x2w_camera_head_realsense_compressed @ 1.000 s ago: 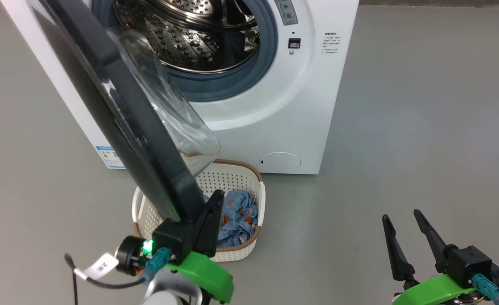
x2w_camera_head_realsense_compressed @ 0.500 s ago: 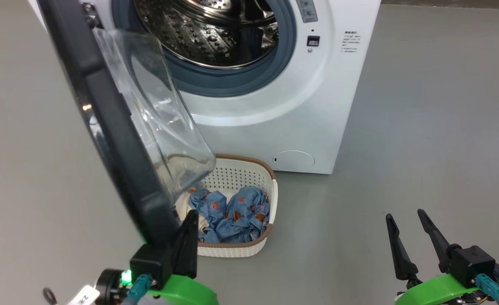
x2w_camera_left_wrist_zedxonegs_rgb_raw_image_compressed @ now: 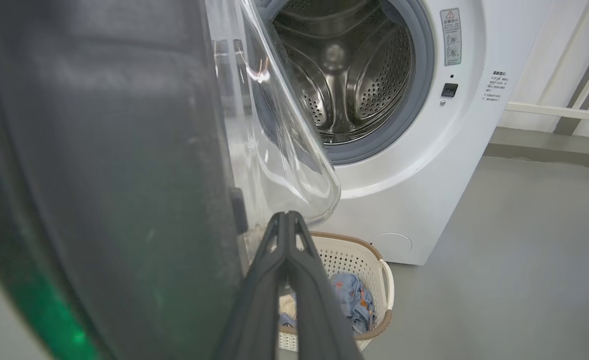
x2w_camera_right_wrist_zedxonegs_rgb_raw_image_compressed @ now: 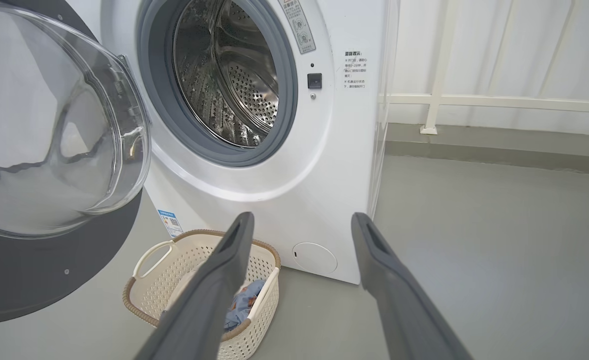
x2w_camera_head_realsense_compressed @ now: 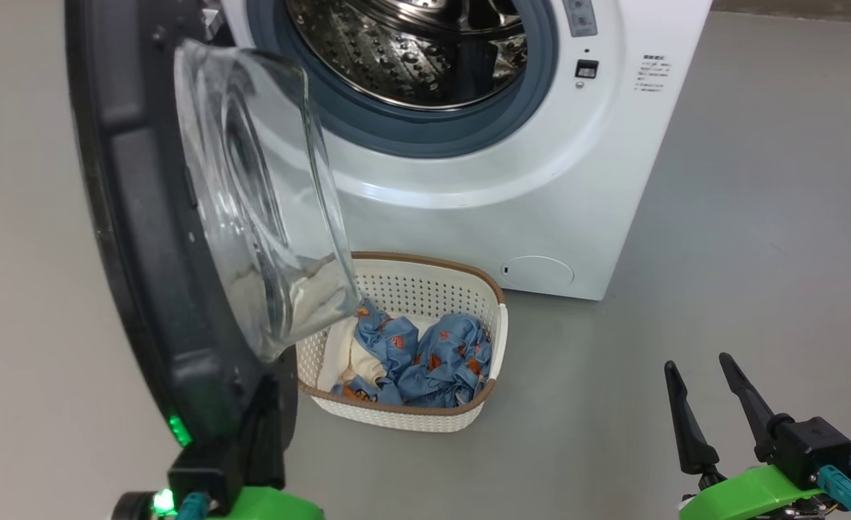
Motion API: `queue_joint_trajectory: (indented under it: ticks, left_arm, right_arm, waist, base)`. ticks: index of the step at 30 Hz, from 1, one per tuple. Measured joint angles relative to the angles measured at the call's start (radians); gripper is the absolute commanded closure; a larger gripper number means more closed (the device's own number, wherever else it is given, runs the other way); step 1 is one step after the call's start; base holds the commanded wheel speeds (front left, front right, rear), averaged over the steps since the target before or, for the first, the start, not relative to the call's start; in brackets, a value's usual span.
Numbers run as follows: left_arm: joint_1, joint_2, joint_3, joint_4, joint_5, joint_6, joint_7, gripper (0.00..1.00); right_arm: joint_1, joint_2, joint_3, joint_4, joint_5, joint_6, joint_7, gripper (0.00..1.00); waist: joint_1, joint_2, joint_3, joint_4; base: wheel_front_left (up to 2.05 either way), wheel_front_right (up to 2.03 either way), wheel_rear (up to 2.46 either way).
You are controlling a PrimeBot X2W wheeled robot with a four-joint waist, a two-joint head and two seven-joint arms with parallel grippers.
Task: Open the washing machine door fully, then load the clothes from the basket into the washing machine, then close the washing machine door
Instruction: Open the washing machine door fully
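Washing machine door [x2w_camera_head_realsense_compressed: 136, 217] stands upright, bowl [x2w_camera_head_realsense_compressed: 252, 180] rightward; left gripper [x2w_camera_left_wrist_zedxonegs_rgb_raw_image_compressed: 287, 216] closed, right gripper [x2w_camera_head_realsense_compressed: 695, 361] spread.

Right gripper [x2w_camera_head_realsense_compressed: 695, 363]: two long dark grey fingers [x2w_camera_right_wrist_zedxonegs_rgb_raw_image_compressed: 209, 295] tapering to narrow tips, seated in a black block [x2w_camera_head_realsense_compressed: 805, 446] on a bright green plastic mount [x2w_camera_head_realsense_compressed: 736, 497], with a teal cable plug [x2w_camera_head_realsense_compressed: 836, 489] at its side. Left gripper [x2w_camera_left_wrist_zedxonegs_rgb_raw_image_compressed: 287, 217]: fingers of the same dark grey with open slots near the tips, a black housing [x2w_camera_head_realsense_compressed: 205, 477], a matching green base [x2w_camera_head_realsense_compressed: 274, 505] and a small green light [x2w_camera_head_realsense_compressed: 160, 500] lit beside it.
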Motion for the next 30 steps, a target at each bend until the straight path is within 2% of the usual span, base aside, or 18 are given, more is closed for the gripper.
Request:
queue_joint_trajectory:
  ticks: [9, 15, 30]
  left_arm:
    - [0.011, 0.053, 0.100, 0.002, -0.024, 0.025, -0.035, 1.00]
    - [0.010, 0.073, 0.172, 0.026, -0.045, 0.026, -0.078, 1.00]
    - [-0.070, 0.087, 0.344, 0.157, -0.117, 0.030, -0.148, 1.00]
  right_arm:
    - [0.000, 0.000, 0.003, -0.024, -0.005, 0.000, 0.000, 0.00]
    - [-0.002, 0.000, 0.006, -0.056, -0.018, 0.000, 0.000, 0.00]
    - [-0.024, -0.002, -0.004, -0.148, -0.035, 0.000, 0.034, 0.00]
  waist:
    - [0.0000, 0.0000, 0.013, 0.025]
    - [-0.0001, 0.0000, 0.035, 0.028]
    - [0.0000, 0.0000, 0.100, 0.032]
  base:
    - [0.00, 0.00, 0.00]
    - [0.00, 0.00, 0.00]
    - [0.00, 0.00, 0.00]
